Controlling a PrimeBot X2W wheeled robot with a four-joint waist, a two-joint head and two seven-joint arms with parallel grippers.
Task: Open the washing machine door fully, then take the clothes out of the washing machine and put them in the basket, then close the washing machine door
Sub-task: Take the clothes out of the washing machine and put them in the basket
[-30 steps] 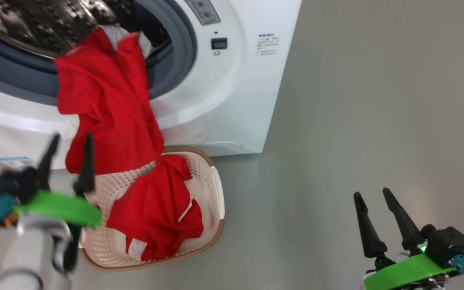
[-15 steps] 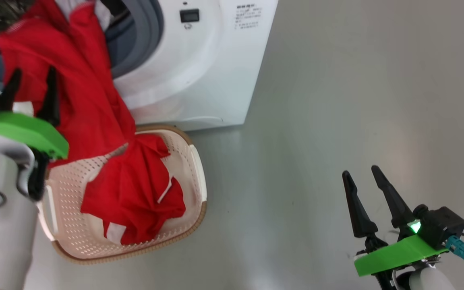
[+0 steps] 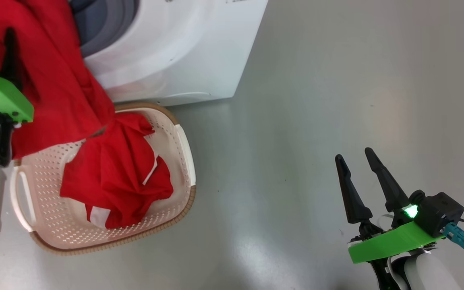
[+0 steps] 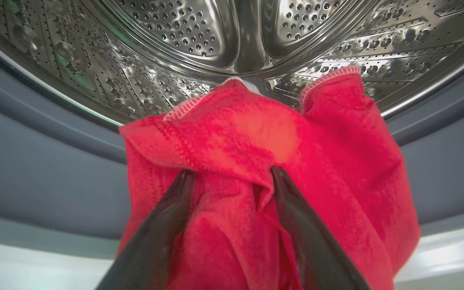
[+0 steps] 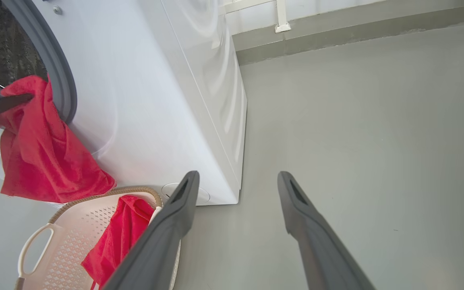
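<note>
The left gripper is seen spread wide, the clothes draped just ahead, seemingly ungripped. From the head the basket is shown below it, and the right gripper open, empty.

No readable text on washing machine

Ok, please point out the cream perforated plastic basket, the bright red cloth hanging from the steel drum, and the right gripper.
cream perforated plastic basket (image 3: pixel 44 189), head view, bare perforated floor.
bright red cloth (image 4: pixel 236 137), left wrist view, upper fold.
right gripper (image 3: pixel 353 153), head view, midway between its fingertips.
</note>
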